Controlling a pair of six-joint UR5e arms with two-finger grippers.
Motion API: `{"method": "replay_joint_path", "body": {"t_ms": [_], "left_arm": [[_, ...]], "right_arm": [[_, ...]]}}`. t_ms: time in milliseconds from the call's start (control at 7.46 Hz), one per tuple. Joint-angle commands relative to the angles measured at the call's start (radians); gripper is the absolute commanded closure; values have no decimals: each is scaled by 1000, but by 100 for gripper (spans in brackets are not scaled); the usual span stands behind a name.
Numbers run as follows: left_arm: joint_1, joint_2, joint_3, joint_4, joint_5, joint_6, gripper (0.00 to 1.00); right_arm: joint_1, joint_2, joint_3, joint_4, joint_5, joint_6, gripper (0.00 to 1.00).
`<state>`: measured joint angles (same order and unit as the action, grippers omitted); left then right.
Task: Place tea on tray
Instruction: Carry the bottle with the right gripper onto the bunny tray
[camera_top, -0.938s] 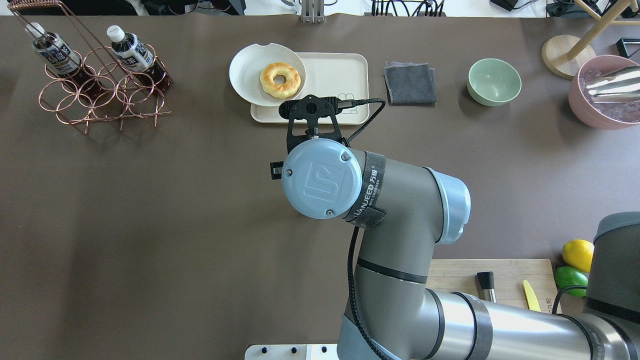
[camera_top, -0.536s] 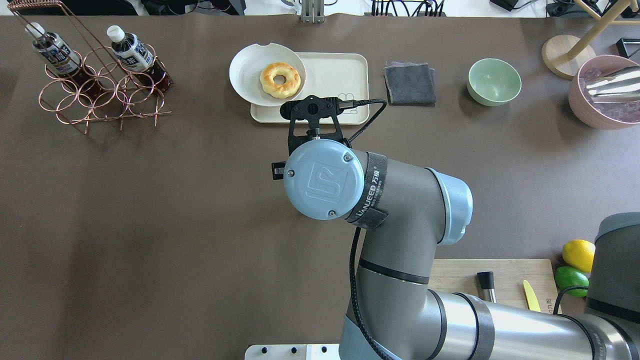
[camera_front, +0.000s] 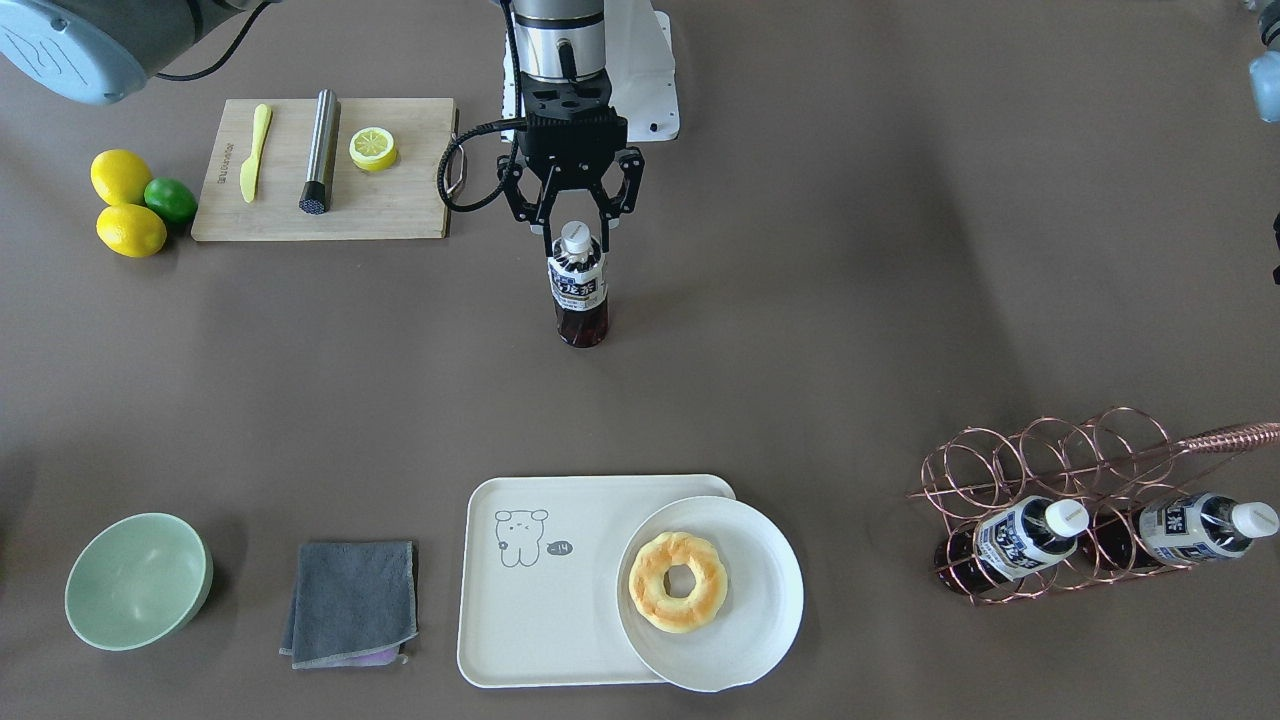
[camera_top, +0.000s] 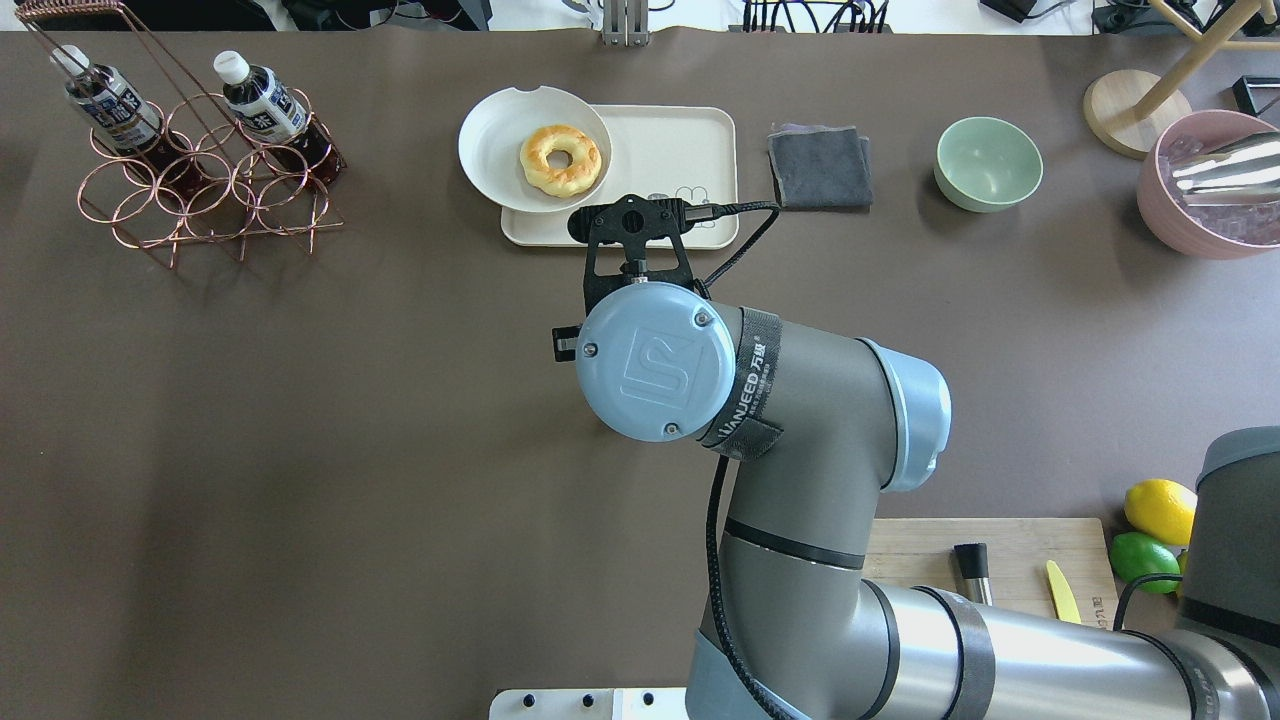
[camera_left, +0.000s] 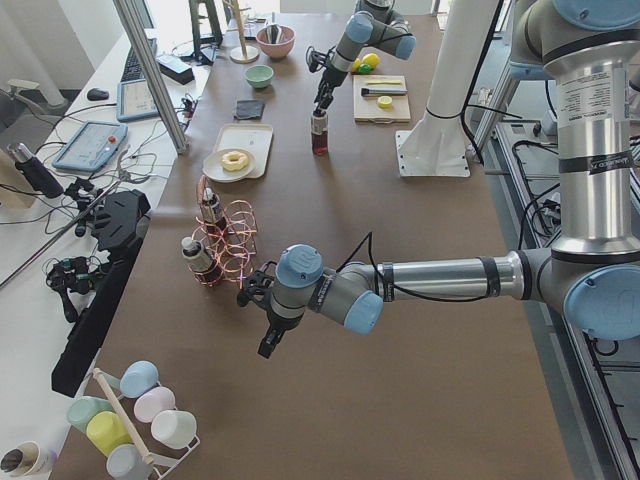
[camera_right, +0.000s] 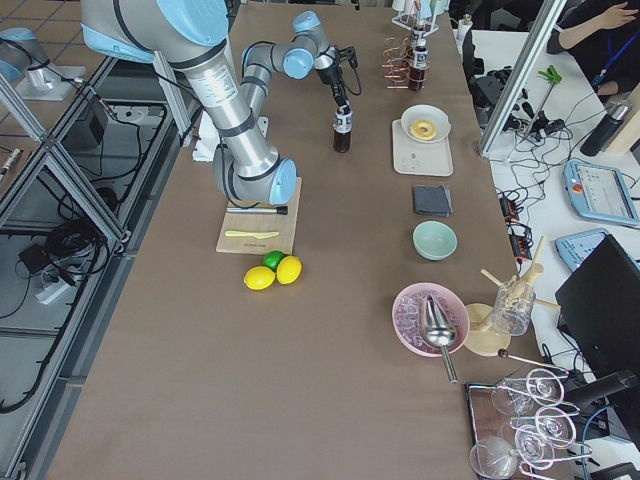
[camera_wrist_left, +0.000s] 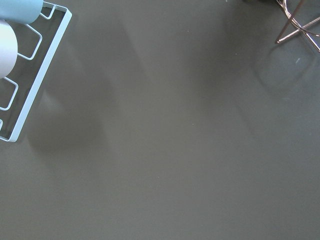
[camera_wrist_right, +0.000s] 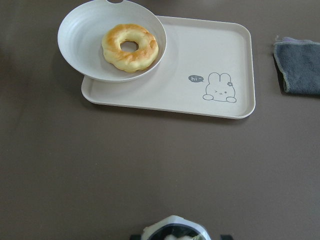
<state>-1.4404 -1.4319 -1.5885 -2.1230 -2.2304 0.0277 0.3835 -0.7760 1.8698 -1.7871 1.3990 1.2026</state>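
My right gripper is closing on the neck of a tea bottle, just under its white cap. The bottle is upright over the brown table; I cannot tell whether its base touches. In the overhead view my right wrist hides it. In the right wrist view its cap shows at the bottom edge, and the cream tray lies ahead, apart from it. The tray also carries a white plate with a doughnut. My left gripper shows clearly only in the exterior left view; I cannot tell its state.
A copper wire rack holds two more tea bottles. A grey cloth and a green bowl lie beside the tray. A wooden cutting board and lemons sit near the robot's base.
My right wrist has shifted a little to the right and slightly toward the robot in the overhead view. The tray, plate and rack have not moved.
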Motion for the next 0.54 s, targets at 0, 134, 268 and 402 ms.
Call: {"method": "replay_joint_path", "body": {"t_ms": [0,134,268,402], "left_arm": [[0,-2,1,1,0,0,1],[0,-5,2,1,0,0,1],[0,-5,2,1,0,0,0],[0,-5,2,1,0,0,1]], "right_arm": [[0,-2,0,0,2,0,55],[-2,1,-1,0,5,0,85],[-2,3,0,0,5,0,100],[-2,7,0,2,5,-2,100]]}}
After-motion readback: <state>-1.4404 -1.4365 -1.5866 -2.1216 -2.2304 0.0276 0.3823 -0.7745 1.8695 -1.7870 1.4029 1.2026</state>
